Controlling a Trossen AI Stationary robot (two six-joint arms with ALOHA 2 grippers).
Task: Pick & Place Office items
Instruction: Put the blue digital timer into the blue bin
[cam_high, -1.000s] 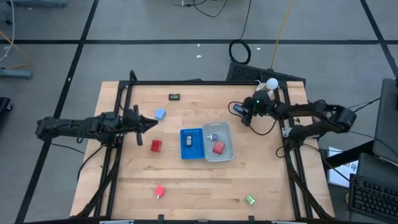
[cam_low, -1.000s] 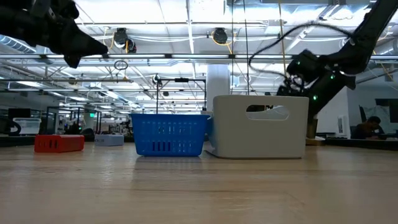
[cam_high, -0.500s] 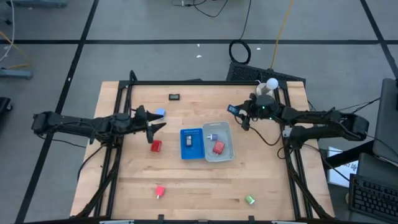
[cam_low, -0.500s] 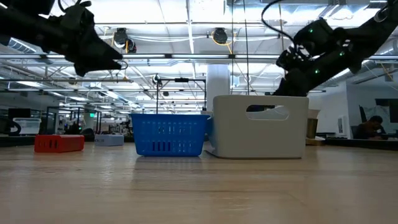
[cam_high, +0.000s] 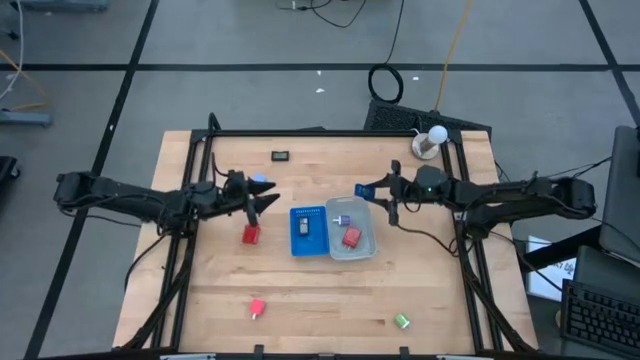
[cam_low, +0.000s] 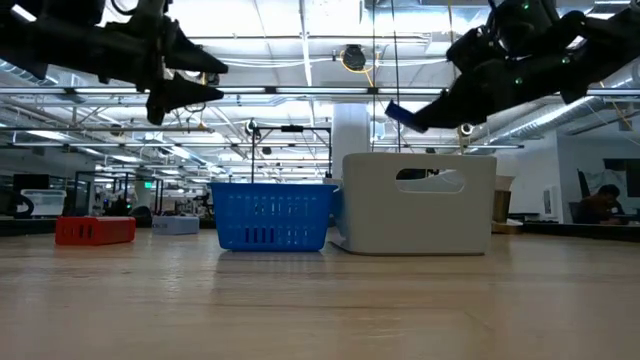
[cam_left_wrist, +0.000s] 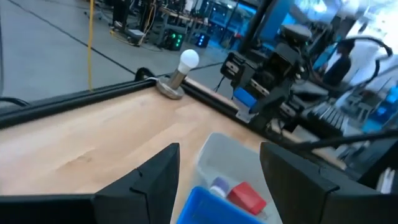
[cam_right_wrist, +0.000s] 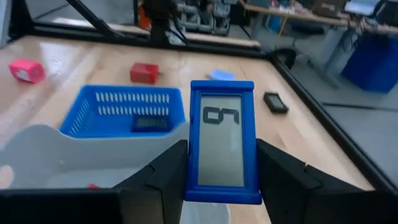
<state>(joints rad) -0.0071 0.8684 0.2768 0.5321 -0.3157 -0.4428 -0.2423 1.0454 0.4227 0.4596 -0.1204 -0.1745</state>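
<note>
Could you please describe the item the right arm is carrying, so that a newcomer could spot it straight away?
Start at the clear plastic tray in the middle of the table. Just above its far edge, the right tool holds a flat dark blue rectangle with a pale grey display window. It is the only item off the table; one red block lies loose, another in the clear tray.

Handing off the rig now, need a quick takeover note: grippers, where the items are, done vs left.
Right gripper: shut on the blue display piece, held above the clear tray.
Left gripper: open, empty, raised over the table between the pale blue block and a red block.
Done: red block and a small piece in the clear tray; dark flat piece in the blue tray.
Left: black rectangle at the far edge, small red piece and green piece at the near edge, both blocks by the left gripper.
</note>
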